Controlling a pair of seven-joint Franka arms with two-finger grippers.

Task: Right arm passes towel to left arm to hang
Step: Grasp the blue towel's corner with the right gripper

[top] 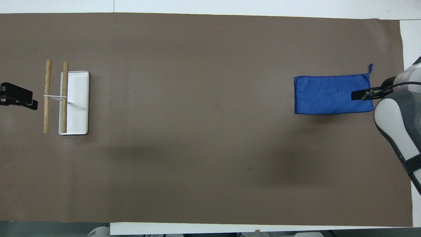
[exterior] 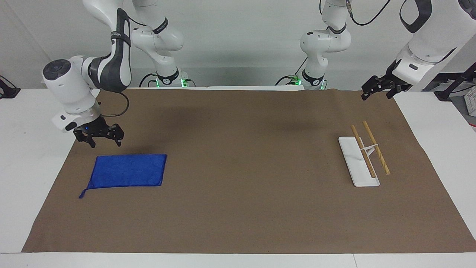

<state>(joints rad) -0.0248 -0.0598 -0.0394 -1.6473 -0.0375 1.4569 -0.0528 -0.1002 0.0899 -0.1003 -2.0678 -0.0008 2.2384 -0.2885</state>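
Right pincer (exterior: 104, 142) hangs open above towel (exterior: 128, 170).

White arms (exterior: 80, 83), black tools (exterior: 99, 136)

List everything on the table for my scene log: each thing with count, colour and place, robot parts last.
towel: 1, royal blue, flat on the mat at the right arm's end, loop tail at one corner.
rack: 1, white base with two wooden rods, at the left arm's end.
mat: 1, brown, covering most of the table.
table: 1, white, bare at the ends.
right gripper: 1, black, open, in the air over the towel's end, not touching it.
left gripper: 1, black, waiting over the mat's edge at its own end.
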